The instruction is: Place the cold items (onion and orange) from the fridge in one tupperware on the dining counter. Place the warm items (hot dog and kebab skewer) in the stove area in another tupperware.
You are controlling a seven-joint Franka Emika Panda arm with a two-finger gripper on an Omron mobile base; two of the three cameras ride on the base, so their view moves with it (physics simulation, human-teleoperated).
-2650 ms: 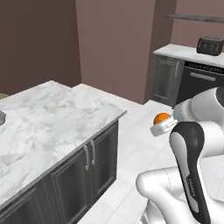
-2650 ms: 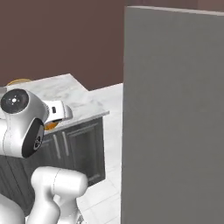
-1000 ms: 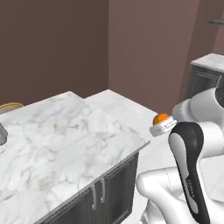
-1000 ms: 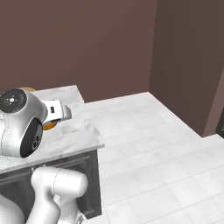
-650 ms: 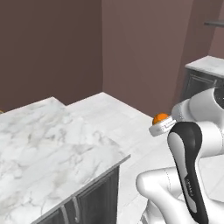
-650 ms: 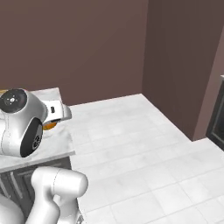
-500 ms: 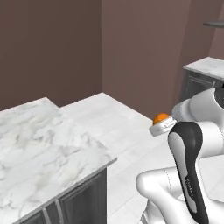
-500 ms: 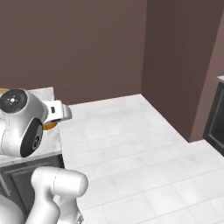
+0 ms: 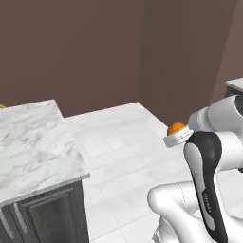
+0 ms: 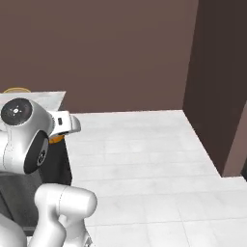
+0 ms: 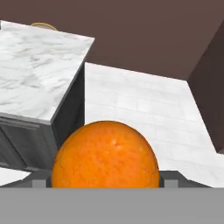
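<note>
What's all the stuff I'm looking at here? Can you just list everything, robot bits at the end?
orange: one, bright orange, between the gripper's fingers, held in the air over the floor
counter: one, white marble top on dark grey cabinets, at the left, beside the floor
floor: one, pale grey tiles, from the counter to the walls
walls: dark brown, behind the counter and floor
round rim: one, tan, on the counter's far edge; too little shows to name it
arm: one, white with dark joints, folded up near the cameras
gripper: one, closed on the orange
</note>
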